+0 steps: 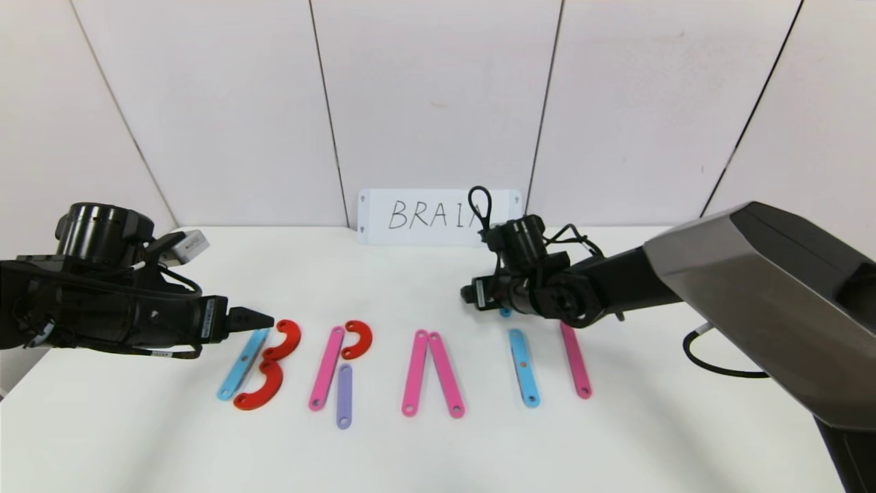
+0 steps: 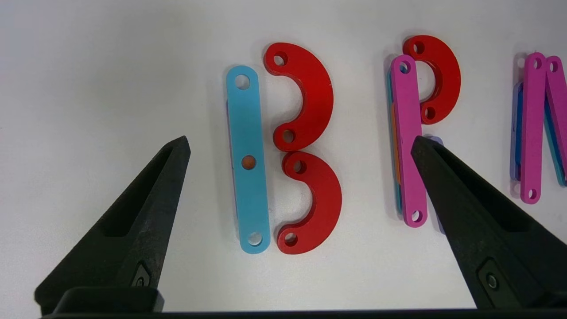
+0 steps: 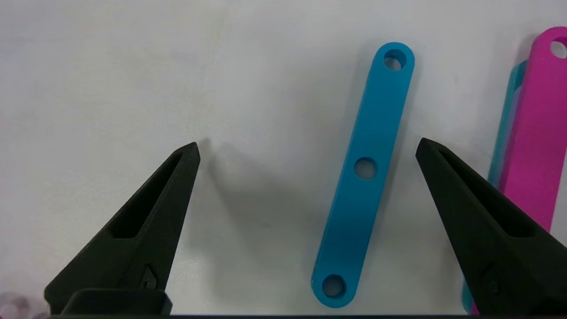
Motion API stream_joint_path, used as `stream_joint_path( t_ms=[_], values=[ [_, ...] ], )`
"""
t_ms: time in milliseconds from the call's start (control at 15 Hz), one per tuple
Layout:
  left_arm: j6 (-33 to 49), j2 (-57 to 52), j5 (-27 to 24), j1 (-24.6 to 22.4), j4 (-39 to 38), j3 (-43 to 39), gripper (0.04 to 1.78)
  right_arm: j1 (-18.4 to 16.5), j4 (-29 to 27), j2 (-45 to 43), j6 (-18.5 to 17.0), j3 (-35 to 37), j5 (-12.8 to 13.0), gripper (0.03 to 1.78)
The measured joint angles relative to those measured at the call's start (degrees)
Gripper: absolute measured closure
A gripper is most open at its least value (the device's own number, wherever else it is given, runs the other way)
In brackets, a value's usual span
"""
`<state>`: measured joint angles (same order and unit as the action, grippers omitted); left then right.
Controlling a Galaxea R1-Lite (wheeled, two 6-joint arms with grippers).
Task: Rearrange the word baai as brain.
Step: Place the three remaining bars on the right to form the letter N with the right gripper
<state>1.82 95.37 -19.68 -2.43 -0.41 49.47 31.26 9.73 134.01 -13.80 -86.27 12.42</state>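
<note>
Nearest the head camera: bare white counter (image 1: 438,452), matte, softly shadowed, running back to a wall of pale panels (image 1: 438,89) split by thin dark seams. Propped against that wall at centre, a white card with handwritten black letters (image 1: 417,216), its last letter hidden behind the right arm's cable.

Laid in a row across the counter, the plastic-piece word (image 1: 404,366). From the robot's left: a light-blue straight bar (image 2: 248,159) with two red curved hooks (image 2: 308,146) just beside it, stacked end to end, forming a B. Next, a pink straight bar (image 2: 408,141) with a third red hook (image 2: 436,77) at its top and a purple short bar (image 1: 344,396) below the hook. Then two pink bars (image 1: 431,373) touching at the top and spreading downward. Further right, a blue bar with three holes (image 3: 365,173), slightly tilted, and a deeper pink bar (image 1: 575,359) near it, apart.

Left gripper (image 2: 301,141) hovering low at the counter's left side, black pointed fingers (image 2: 141,212) spread wide, nothing between them but the B beneath. Right gripper (image 3: 308,146) above another blue three-hole bar, behind the row, fingers (image 3: 478,221) likewise spread wide and holding nothing, one over bare counter, the other over the edge of the deeper pink bar. Faint shadow of the fingers on the white surface.
</note>
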Motion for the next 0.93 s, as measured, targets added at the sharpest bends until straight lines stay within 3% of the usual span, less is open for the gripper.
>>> stream_joint_path(
  t_ms=[200,600,733,933],
  values=[
    [0.0,0.0,0.0,0.0,0.0,0.0,0.08,-0.2,0.3,0.9,0.0,-0.4,0.0,0.43],
    [0.0,0.0,0.0,0.0,0.0,0.0,0.08,-0.4,0.3,1.2,-0.1,-0.2,-0.1,1.39],
    [0.0,0.0,0.0,0.0,-0.1,-0.2,0.08,-0.4,0.2,1.2,0.0,-0.2,-0.1,1.52],
    [0.0,0.0,0.0,0.0,-0.1,-0.2,0.08,-0.5,0.0,0.8,0.0,0.1,0.0,1.53]
  ],
)
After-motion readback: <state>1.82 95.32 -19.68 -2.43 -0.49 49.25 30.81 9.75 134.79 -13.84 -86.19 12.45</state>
